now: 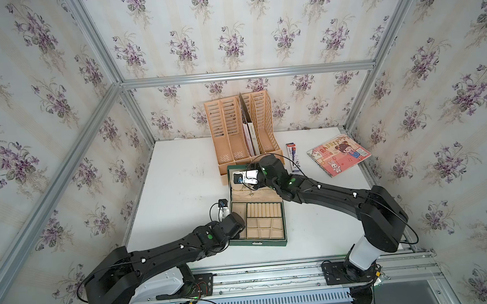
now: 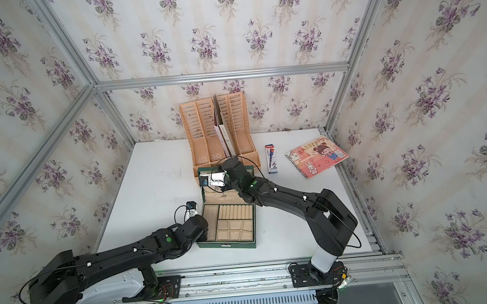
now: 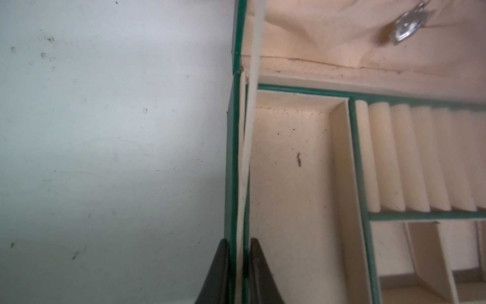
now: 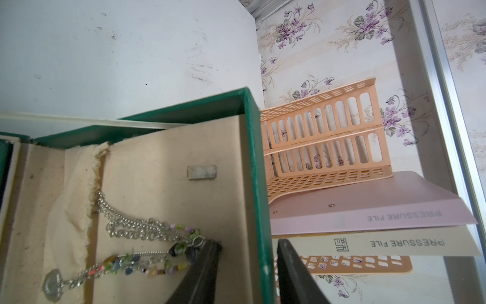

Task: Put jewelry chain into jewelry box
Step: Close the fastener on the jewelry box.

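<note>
Silvery jewelry chain [image 4: 136,227] lies in jewelry box [image 4: 253,158] lid, placed; left jaws clamp wall, right jaws open astride rim; likely next, right jaws close on rim.

Far centre of the white bench [image 1: 179,177], an orange-tan slotted file holder [image 1: 229,130] stands upright, with a pink folder [image 4: 368,210] and a cream folder [image 4: 394,243], both marked PRESSURE FILE, tucked inside. Just right lies a pen pack [image 1: 293,158], then a spiral notebook [image 1: 339,154] with a cartoon rabbit cover. There's floral wallpaper [image 1: 227,27] all round.

The chain [image 1: 251,192] is just a speck in both top views; left gripper [image 3: 238,243], 9 o'clock of the box [image 1: 257,242], hides under its wrist there.
</note>
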Motion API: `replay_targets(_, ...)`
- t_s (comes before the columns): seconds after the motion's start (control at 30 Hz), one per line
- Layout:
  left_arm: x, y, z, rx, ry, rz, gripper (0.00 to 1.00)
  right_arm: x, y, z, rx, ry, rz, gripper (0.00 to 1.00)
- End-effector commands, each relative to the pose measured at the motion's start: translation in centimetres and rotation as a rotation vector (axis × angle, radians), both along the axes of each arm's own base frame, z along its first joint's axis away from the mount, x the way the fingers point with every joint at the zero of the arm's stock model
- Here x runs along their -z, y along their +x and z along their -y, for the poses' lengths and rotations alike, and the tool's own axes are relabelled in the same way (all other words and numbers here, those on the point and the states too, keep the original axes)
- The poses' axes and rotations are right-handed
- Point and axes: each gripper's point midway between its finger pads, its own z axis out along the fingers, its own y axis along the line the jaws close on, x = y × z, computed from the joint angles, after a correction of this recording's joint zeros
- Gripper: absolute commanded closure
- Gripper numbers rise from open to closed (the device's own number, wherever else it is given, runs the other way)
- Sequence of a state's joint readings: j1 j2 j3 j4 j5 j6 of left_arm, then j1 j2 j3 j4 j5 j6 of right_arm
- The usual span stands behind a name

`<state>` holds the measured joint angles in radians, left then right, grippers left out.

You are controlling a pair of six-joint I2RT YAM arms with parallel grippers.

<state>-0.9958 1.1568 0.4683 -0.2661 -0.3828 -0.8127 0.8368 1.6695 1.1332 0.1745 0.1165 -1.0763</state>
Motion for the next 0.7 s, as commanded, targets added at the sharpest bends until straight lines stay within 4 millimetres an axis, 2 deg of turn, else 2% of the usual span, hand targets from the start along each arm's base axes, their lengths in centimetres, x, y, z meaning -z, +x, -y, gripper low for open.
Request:
replay_targets(0.0, 1.9, -2.2, -0.6, 0.026, 0.022, -0.123, 1.00, 0.9, -0.1, 0.1, 0.014, -0.010, -0.008, 0.60)
replay_targets(0.53, 1.6, -2.3, -0.7, 0.025, 0.002, -0.119, 1.00, 2.6, 0.1, 0.4, 0.038, -0.020, -0.017, 0.61)
replay_targets(0.67, 1.6, -2.4, -0.9, 0.022, 0.000, -0.115, 1.00, 2.3, 0.1, 0.4, 0.040, -0.012, -0.010, 0.61)
